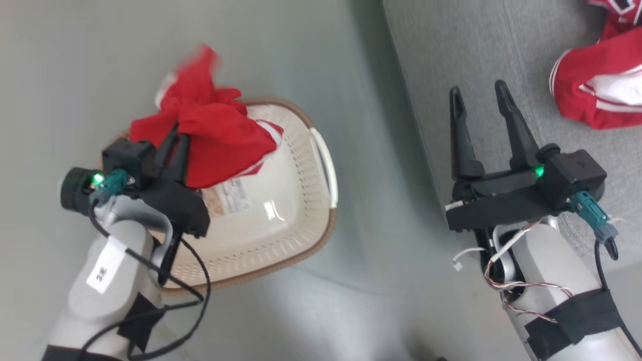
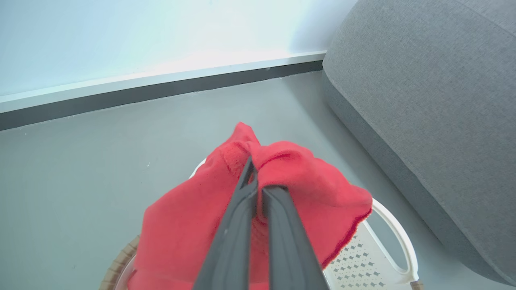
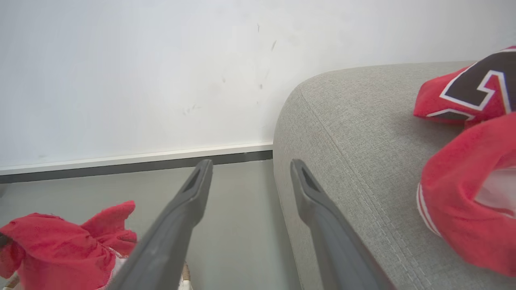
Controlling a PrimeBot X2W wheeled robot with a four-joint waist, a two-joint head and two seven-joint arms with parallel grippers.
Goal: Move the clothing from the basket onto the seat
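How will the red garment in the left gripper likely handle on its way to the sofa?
Probably floppy: the red garment drapes and bunches over the shut left gripper. Likely light, since a narrow pinch holds it above the basket. Hanging folds may swing or catch the rim.

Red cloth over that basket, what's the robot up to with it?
It is moving laundry from a basket to a sofa. The left gripper is shut on a red garment, holding it above the cream basket. A second garment, red with a dark number, already lies on the grey sofa. The right gripper is open and holds nothing, near the sofa's edge.
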